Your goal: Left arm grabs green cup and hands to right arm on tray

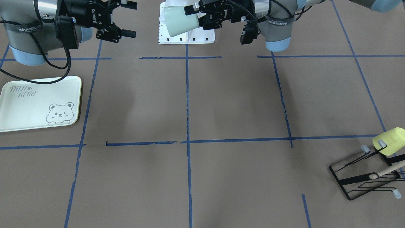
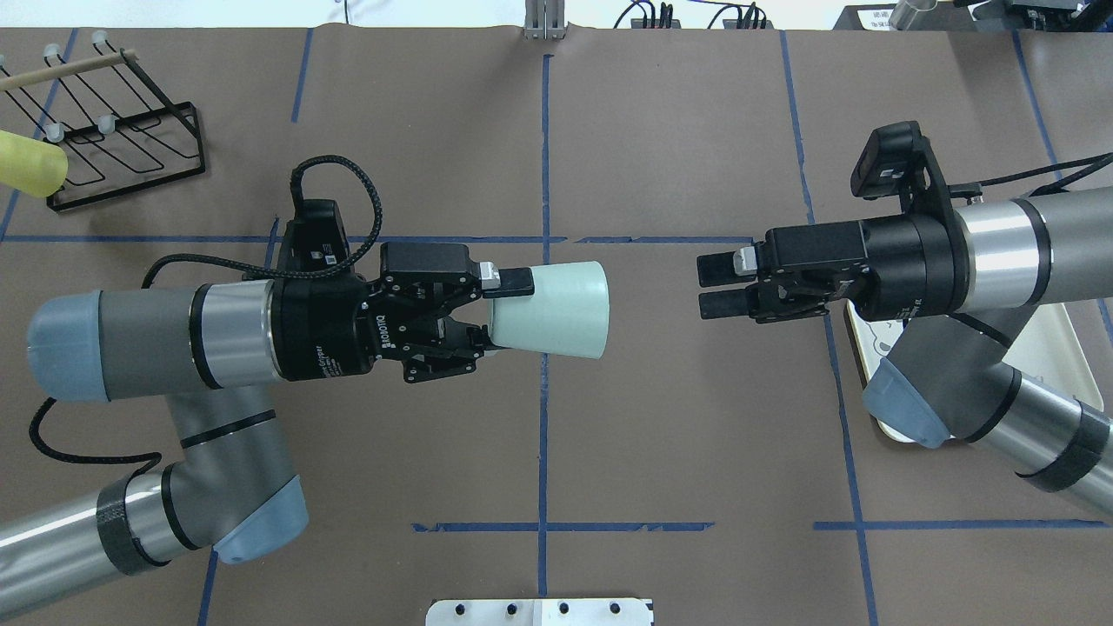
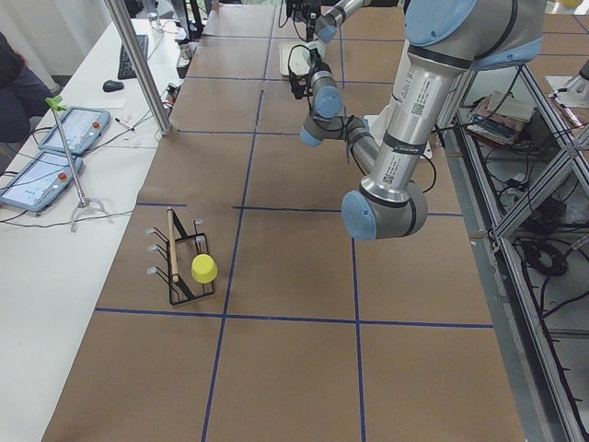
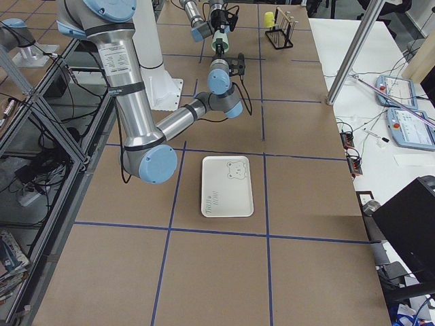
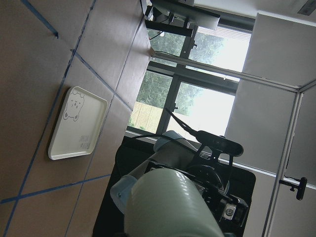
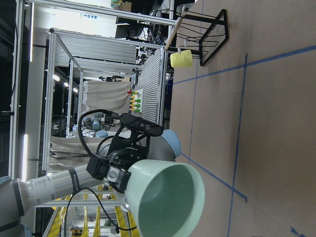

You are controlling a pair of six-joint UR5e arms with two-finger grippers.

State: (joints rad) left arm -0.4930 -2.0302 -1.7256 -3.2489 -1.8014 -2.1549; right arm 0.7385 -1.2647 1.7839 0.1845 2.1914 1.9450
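Note:
My left gripper [image 2: 503, 311] is shut on the base end of the green cup [image 2: 556, 309] and holds it on its side above the table's middle, mouth toward the right arm. The cup also shows in the front view [image 1: 178, 20] and both wrist views [image 5: 168, 207] [image 6: 168, 202]. My right gripper [image 2: 715, 287] faces the cup's mouth with a clear gap between them. In the front view it [image 1: 128, 19] stands open and empty. The tray [image 1: 19, 107] lies flat on the table under the right arm, partly hidden from overhead [image 2: 1065, 348].
A black wire rack [image 2: 122, 148] stands at the far corner on my left, with a pale yellow cup [image 2: 30, 165] hung on it. A white base plate [image 1: 190, 36] sits at the robot's edge of the table. Blue tape lines cross the brown table.

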